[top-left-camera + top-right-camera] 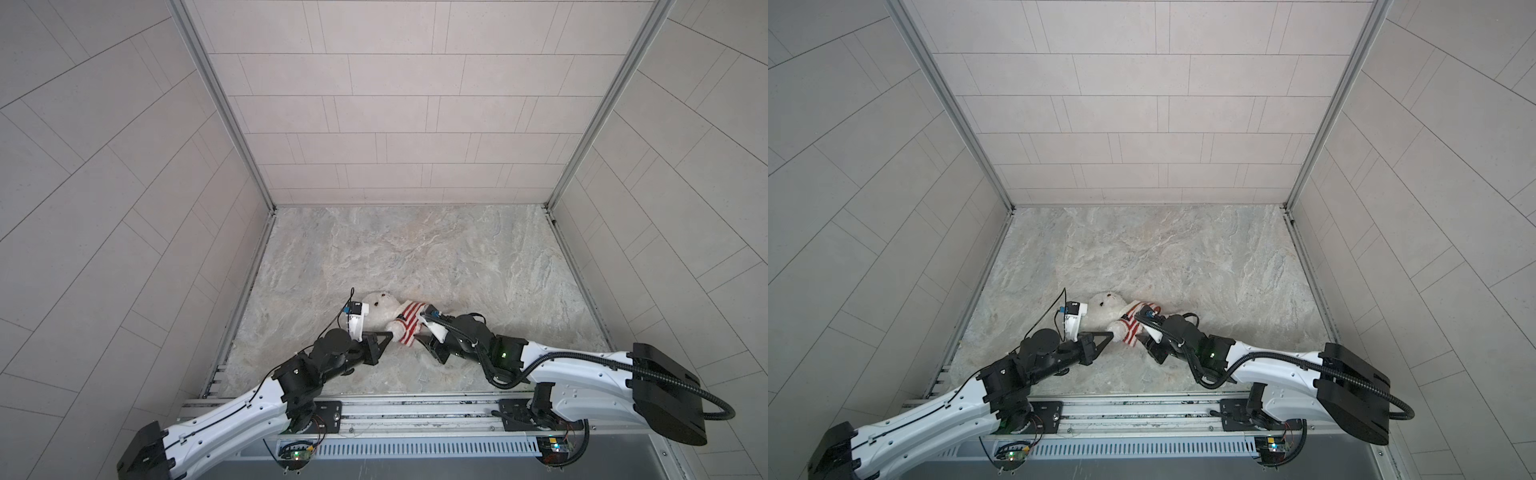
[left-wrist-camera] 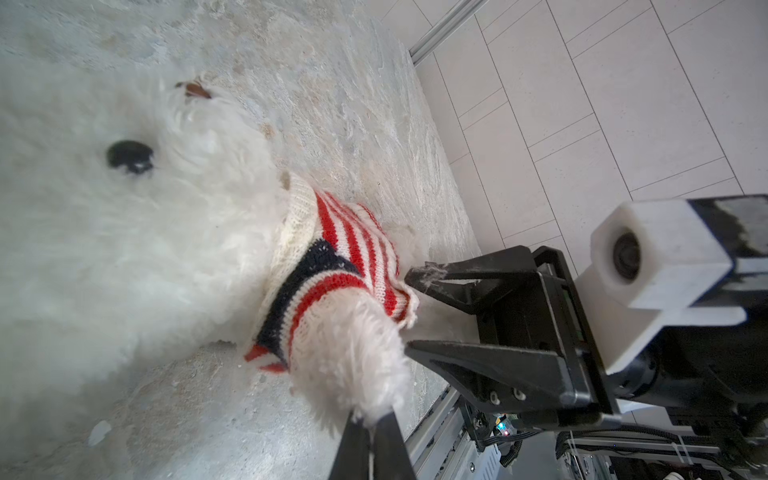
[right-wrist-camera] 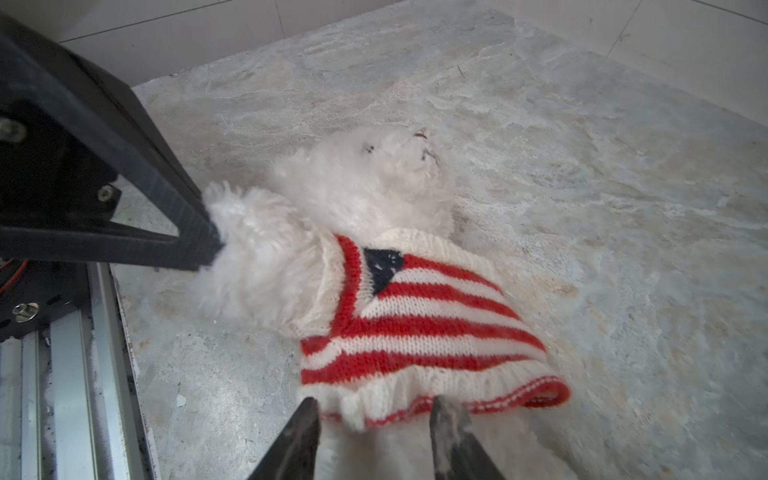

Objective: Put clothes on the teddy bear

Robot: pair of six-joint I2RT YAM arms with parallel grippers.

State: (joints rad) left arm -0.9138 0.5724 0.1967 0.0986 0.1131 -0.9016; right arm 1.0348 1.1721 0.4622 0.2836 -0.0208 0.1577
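Observation:
The teddy bear (image 1: 380, 309) (image 1: 1106, 305) lies on the marble table (image 1: 415, 257), head to the back left, wearing a red-and-white striped sweater (image 1: 409, 318) (image 3: 415, 324) over its body. One fluffy arm (image 2: 353, 353) sticks out of a sleeve. My left gripper (image 2: 370, 419) (image 1: 390, 334) is shut on the fur at that arm's tip. My right gripper (image 3: 374, 401) (image 1: 417, 336) stands open at the sweater's hem, one finger on each side of the frilled edge and not pinching it. The bear's legs are hidden under the right gripper.
A metal rail (image 1: 415, 409) runs along the table's front edge, close behind both arms. Tiled walls (image 1: 124, 208) close in the left, right and back. Bare marble stretches behind and to the right of the bear.

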